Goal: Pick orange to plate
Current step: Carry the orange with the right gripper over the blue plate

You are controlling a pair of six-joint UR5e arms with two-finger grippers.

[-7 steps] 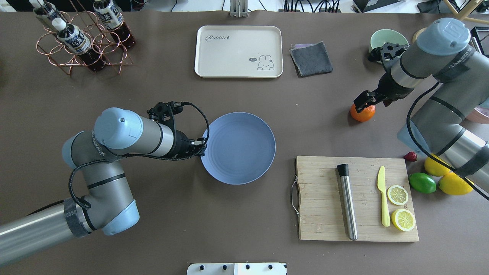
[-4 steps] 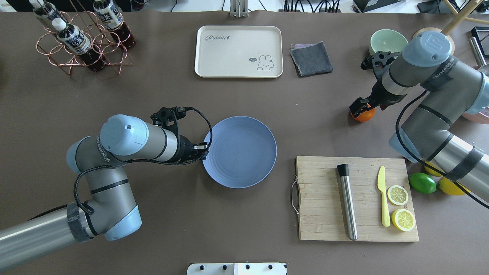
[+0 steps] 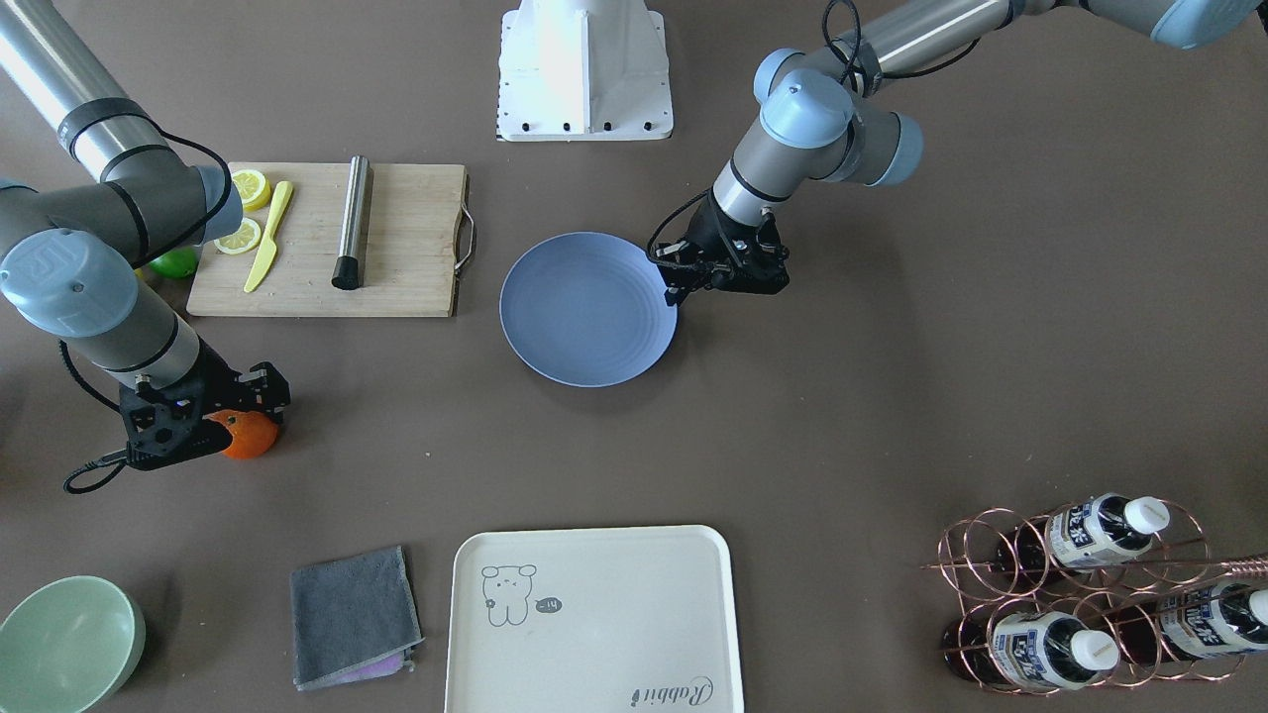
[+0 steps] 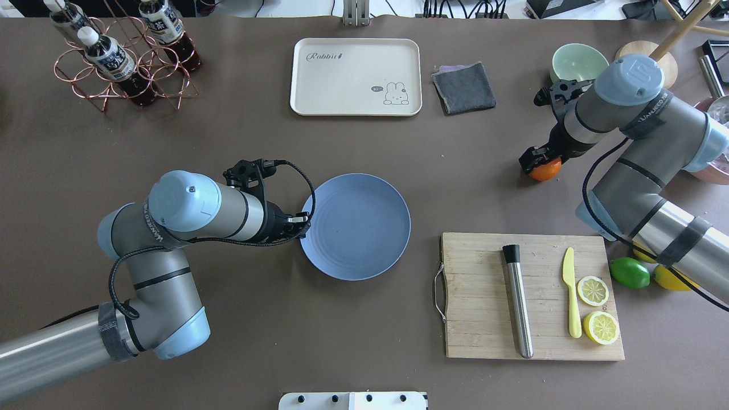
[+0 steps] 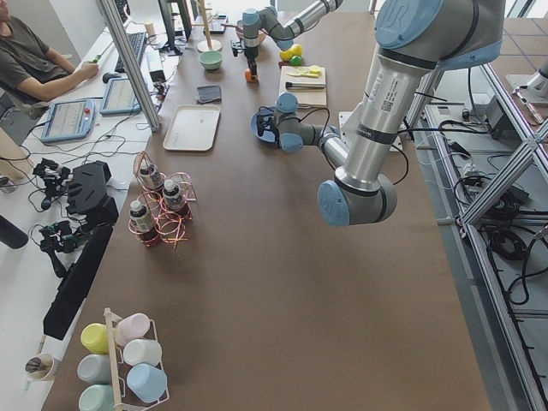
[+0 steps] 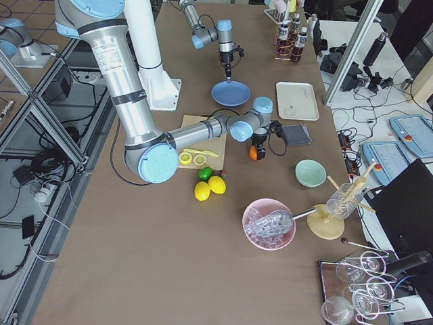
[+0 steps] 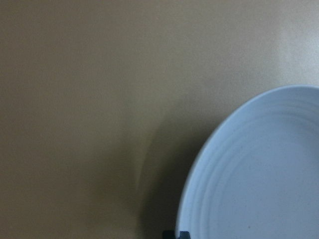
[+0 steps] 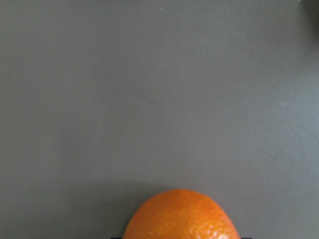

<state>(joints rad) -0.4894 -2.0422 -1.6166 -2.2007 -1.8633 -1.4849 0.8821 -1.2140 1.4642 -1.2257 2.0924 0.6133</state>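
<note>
Overhead exterior | right end effector [image 4: 535, 162] straddles orange [image 4: 547, 169] on far-right tabletop [image 4: 228, 142], closed or not: cannot tell | plate [image 4: 364, 228] centre, well apart | risk: orange rolls free during carry if pinched off-centre

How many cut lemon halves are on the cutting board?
2, none seemingly hidden: one lemon half beside the middle of the yellow knife, the other half by its handle.
</note>
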